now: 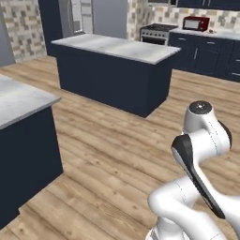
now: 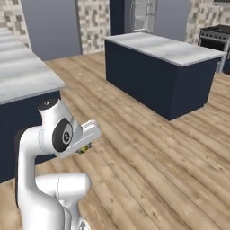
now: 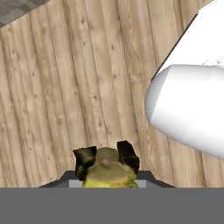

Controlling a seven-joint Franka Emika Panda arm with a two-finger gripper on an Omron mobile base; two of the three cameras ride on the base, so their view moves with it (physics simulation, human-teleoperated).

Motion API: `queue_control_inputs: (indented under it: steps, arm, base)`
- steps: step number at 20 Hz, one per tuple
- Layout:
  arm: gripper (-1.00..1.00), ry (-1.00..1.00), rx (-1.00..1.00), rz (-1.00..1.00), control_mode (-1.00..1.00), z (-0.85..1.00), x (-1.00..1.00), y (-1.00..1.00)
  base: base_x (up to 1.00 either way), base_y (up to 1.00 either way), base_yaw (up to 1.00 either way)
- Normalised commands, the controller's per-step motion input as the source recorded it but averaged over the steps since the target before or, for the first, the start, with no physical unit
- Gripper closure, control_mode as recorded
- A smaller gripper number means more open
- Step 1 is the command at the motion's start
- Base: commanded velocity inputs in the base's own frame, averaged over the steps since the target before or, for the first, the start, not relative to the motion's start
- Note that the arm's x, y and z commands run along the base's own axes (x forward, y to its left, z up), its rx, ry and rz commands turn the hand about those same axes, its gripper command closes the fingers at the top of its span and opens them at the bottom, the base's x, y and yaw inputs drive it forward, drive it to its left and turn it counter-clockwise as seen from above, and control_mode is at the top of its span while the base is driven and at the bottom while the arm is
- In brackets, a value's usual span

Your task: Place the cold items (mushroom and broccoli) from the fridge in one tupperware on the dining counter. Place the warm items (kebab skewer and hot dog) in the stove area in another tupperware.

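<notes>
My gripper (image 3: 107, 157) is shut on a small tan-capped, yellow-green item that looks like the mushroom (image 3: 107, 173), which sits between the two dark fingertips (image 3: 85, 158). The hand points down at the wooden floor. In the right base view the gripper (image 2: 84, 148) reaches out to the right near the top of the folded white arm, with a bit of the yellow item showing. The fridge (image 1: 79, 16) stands at the far end of the room, and the stove (image 1: 157, 32) is to its right. The broccoli, kebab skewer, hot dog and tupperware are out of view.
A dark island with a grey top (image 1: 112, 47) stands ahead across open wooden floor. Another grey-topped counter (image 1: 18, 101) is close on the left. A red appliance (image 1: 196, 22) sits on the back counter beside the stove.
</notes>
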Motion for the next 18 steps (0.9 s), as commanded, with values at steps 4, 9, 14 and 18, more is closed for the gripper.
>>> queue_control_inputs:
  steps: [4,9,14,18]
  arm:
    - [1.00,0.00,0.00,0.00,1.00,0.00,0.00,0.00]
    - [1.00,0.00,0.00,0.00,1.00,0.00,0.00,0.00]
    - [1.00,0.00,0.00,0.00,1.00,0.00,0.00,0.00]
    - [1.00,0.00,0.00,0.00,1.00,0.00,0.00,0.00]
  base:
    - [-1.00,1.00,0.01]
    - [-0.93,1.00,0.24]
    - [-0.50,1.00,0.35]
    - [-0.23,1.00,0.01]
